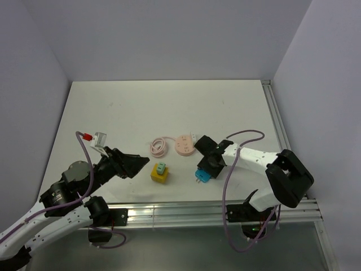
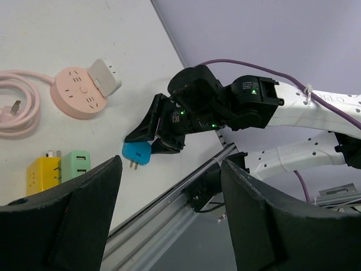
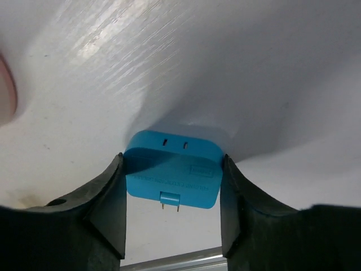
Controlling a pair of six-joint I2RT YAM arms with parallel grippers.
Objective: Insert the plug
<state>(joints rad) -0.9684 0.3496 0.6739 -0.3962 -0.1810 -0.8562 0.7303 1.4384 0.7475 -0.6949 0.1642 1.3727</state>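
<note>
A blue plug (image 1: 201, 176) (image 2: 136, 153) (image 3: 172, 176) sits near the table's front edge, its two prongs pointing toward the rail. My right gripper (image 1: 205, 171) (image 3: 172, 172) is shut on it, with a black finger pressed to each side. Whether the plug rests on the table I cannot tell. A round pink power strip (image 1: 184, 144) (image 2: 79, 93) with a white plug (image 1: 193, 137) (image 2: 105, 77) in it lies just behind. My left gripper (image 1: 141, 164) (image 2: 169, 169) hovers open and empty at the left, facing the right arm.
A yellow adapter (image 1: 159, 176) (image 2: 44, 174) with a green plug (image 1: 162, 168) (image 2: 76, 165) stands left of the blue plug. The strip's pink cable (image 1: 159, 145) (image 2: 17, 107) is coiled beside it. An aluminium rail (image 1: 197, 212) (image 2: 169, 209) runs along the front edge.
</note>
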